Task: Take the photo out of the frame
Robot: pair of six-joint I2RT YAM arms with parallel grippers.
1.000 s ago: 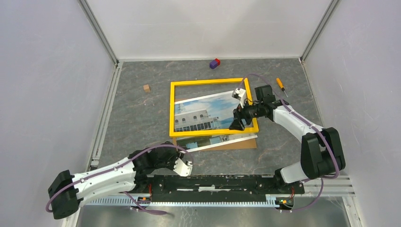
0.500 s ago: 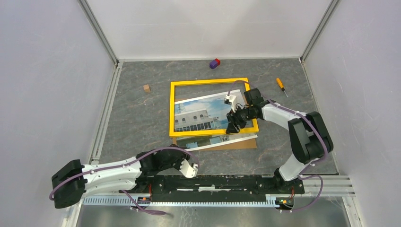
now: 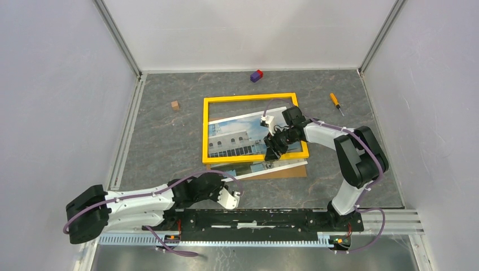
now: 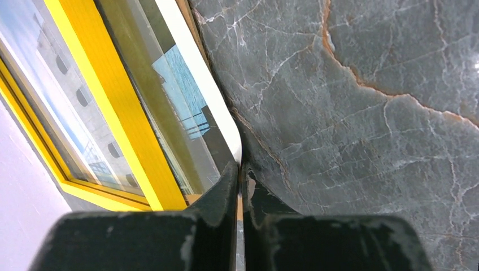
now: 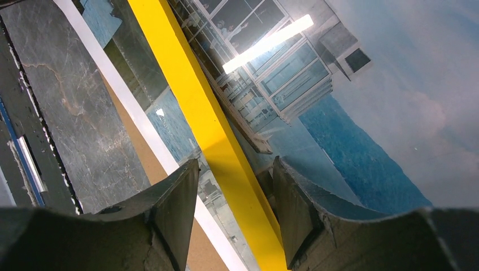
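Note:
The frame (image 3: 248,97) with its yellow border lies flat mid-table. The photo (image 3: 237,135) lies skewed under it, with its lower edge sticking out past the frame's near bar onto a brown backing board (image 3: 294,171). My right gripper (image 3: 273,151) is open, its jaws straddling the frame's near bar (image 5: 192,96) in the right wrist view (image 5: 234,195). The photo (image 5: 367,84) shows on both sides of the bar. My left gripper (image 3: 230,197) is shut on the photo near the table's front edge. In the left wrist view its tips (image 4: 240,169) pinch the photo's white-edged corner (image 4: 181,73) beside the frame (image 4: 113,101).
A purple and red block (image 3: 256,75) sits by the back wall. A small wooden cube (image 3: 175,105) lies left of the frame. An orange-handled screwdriver (image 3: 335,101) lies to its right. Metal rails run along the left edge and the front.
My right gripper has slid left along the frame's near bar, and its arm has folded inward. My left arm has shifted slightly right. The frame and photo have not visibly moved.

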